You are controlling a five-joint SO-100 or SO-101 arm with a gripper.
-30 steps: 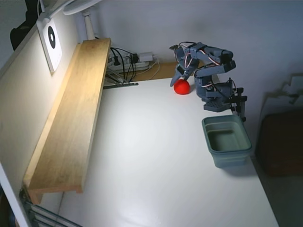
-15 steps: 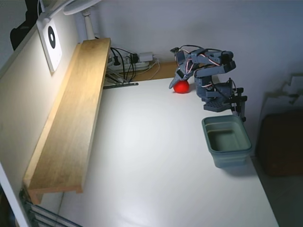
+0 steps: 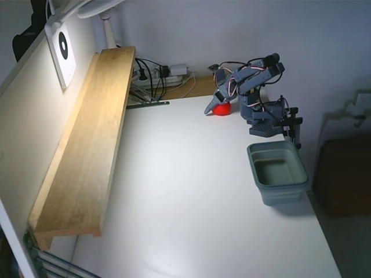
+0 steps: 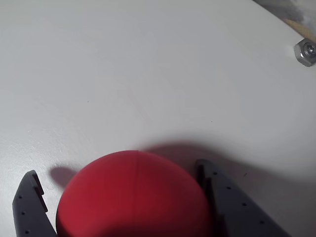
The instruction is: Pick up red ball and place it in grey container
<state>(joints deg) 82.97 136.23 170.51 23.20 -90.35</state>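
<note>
The jaws were spread wide around the red ball (image 4: 134, 195), one finger (image 4: 30, 210) showing at the ball's left and the other (image 4: 232, 202) at its right in the wrist view. The right finger sat close against the ball; on the left a sliver of white table (image 4: 148, 74) showed between finger and ball, so whether the jaws actually pressed on it could not be told. The ball's lower part ran off the bottom edge of that view, and both fingers were cut off there too. A shadow fell behind the ball on the table.

In the fixed view the gripper (image 3: 215, 106) was down at the table's far side, its grey tip covering part of the ball (image 3: 222, 109), only a red patch peeking out. The arm (image 3: 255, 75) folded over from its base (image 3: 268, 124), upper links raised, wrist pitched down and to the left in that view.

The grey container (image 3: 278, 172) stood well apart, nearer the camera, just in front of the base. A wooden shelf (image 3: 93, 139) ran along the left wall; cables (image 3: 156, 75) lay at the back, too tangled to make out.
</note>
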